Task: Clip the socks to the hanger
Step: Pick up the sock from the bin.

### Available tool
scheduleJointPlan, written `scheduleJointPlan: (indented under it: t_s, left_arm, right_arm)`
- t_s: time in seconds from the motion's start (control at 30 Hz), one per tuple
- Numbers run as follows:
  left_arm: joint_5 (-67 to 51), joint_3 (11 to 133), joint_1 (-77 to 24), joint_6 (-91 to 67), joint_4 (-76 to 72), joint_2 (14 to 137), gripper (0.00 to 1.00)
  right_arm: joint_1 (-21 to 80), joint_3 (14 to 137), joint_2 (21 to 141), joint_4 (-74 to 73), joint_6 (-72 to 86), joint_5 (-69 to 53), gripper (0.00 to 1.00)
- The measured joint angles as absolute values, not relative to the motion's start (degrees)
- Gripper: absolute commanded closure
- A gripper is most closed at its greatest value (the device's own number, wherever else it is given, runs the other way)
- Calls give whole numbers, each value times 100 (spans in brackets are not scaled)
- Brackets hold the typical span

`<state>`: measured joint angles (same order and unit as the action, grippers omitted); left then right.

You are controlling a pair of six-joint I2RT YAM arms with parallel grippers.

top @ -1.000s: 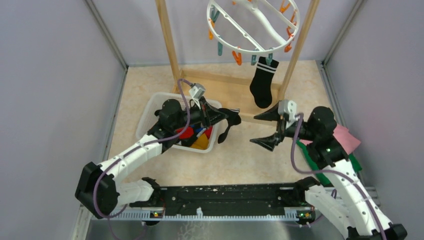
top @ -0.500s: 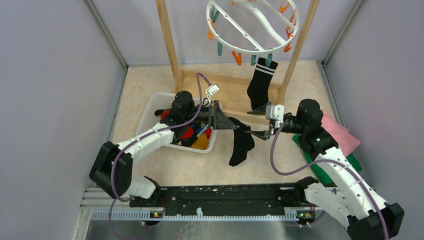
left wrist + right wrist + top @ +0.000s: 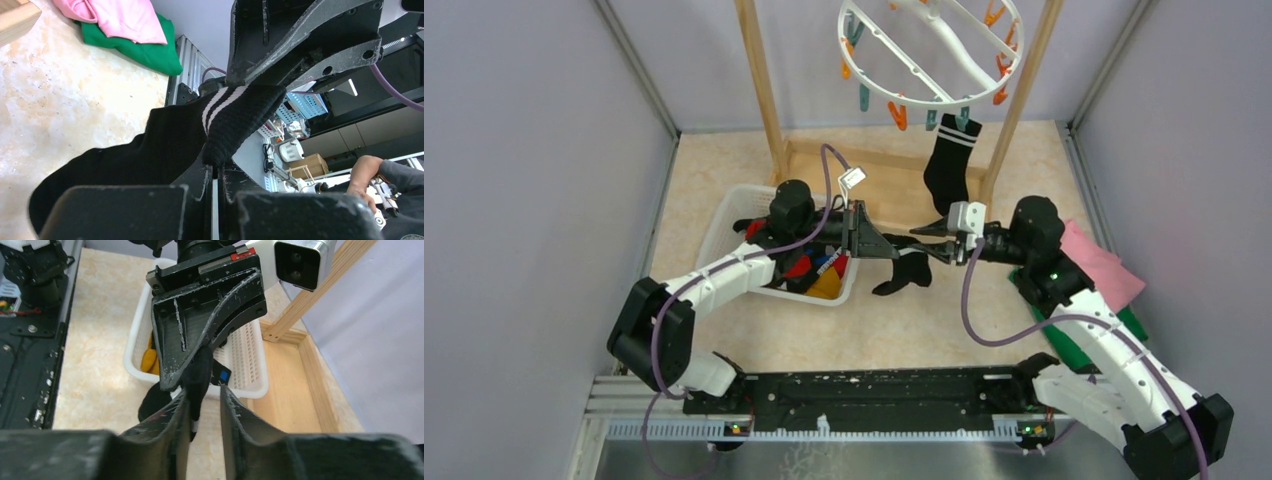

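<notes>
Black white-striped fabric sock [image 3: 904, 272] is hanging limp and light beside white mesh basket [image 3: 720, 222]; left gripper [image 3: 890, 253] is pinching its cuff, right gripper [image 3: 927, 246] standing narrow around it, grip unclear; ribbed cuff looking the firmest hold

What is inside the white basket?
A red sock, a yellow-orange sock and a black sock with blue marks. The left arm hides the rest of the basket.
</notes>
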<state>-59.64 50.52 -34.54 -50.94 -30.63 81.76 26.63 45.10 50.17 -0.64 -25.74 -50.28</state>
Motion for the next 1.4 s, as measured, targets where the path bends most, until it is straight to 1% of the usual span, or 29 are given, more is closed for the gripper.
scheduleJointPlan:
  t_s: [0.1,0.13,0.17,0.2,0.27,0.37,0.4,0.43,0.47,0.53,0.73,0.8,0.83,0.93,1.07,1.1,1.27,1.37,1.4]
  left_arm:
    - [-5981,5057,-3454,-5127,-3089,8211,100]
    - [-5981,5059,-3454,-5137,-3103,8213,98]
    - [-5981,5059,-3454,-5144,-3122,8213,93]
    - [-5981,5059,-3454,-5155,-3133,8213,84]
    - [-5981,5059,-3454,-5159,-3162,8213,62]
    - [-5994,5050,-3450,-5168,-3288,8211,23]
    - [-5957,5004,-3439,-5144,-3380,8178,12]
    - [-5905,4895,-3426,-5085,-3470,8082,4]
    - [-5795,4742,-3420,-4943,-3518,7926,1]
    - [-5575,4375,-3409,-4571,-3562,7476,1]
    - [-4709,3282,-3389,-2838,-4021,5577,1]
    - [-4552,3076,-3391,-2344,-4248,5282,1]
    - [-4497,3026,-3391,-2139,-4333,5225,4]
    - [-4397,3028,-3402,-1765,-4569,5365,12]
    - [-4211,3144,-3548,-1693,-4856,6053,27]
    - [-4152,3166,-3605,-1708,-4925,6182,28]
    - [-3861,3323,-3986,-1850,-5450,6731,30]
    - [-3780,3413,-4156,-2032,-5937,6947,37]
    - [-3776,3424,-4182,-2075,-6045,6982,42]
  right_arm:
    - [2687,4510,5043,12,-2488,-4998,99]
    - [2696,4510,5048,43,-2429,-4998,100]
    - [2696,4512,5054,75,-2399,-4991,100]
    - [2698,4512,5054,95,-2335,-4978,100]
    - [2698,4515,5065,130,-2169,-4956,100]
    - [2698,4554,5070,130,-1837,-4925,100]
    - [2696,4576,5063,123,-1726,-4919,100]
    - [2694,4591,5050,134,-1586,-4908,100]
    - [2683,4595,5017,139,-1452,-4906,100]
    - [2637,4595,4932,130,-1208,-4912,100]
    - [2290,4595,4635,169,-628,-5166,100]
    - [2226,4595,4611,252,-478,-5304,100]
    - [2206,4595,4613,307,-401,-5398,100]
    - [2196,4589,4630,478,-132,-5610,100]
    - [2196,4587,4696,727,148,-5798,100]
    - [2196,4587,4729,781,213,-5828,100]
    - [2196,4580,4847,921,429,-5909,100]
    - [2196,4576,4853,969,482,-5920,100]
    - [2196,4576,4853,991,504,-5922,100]
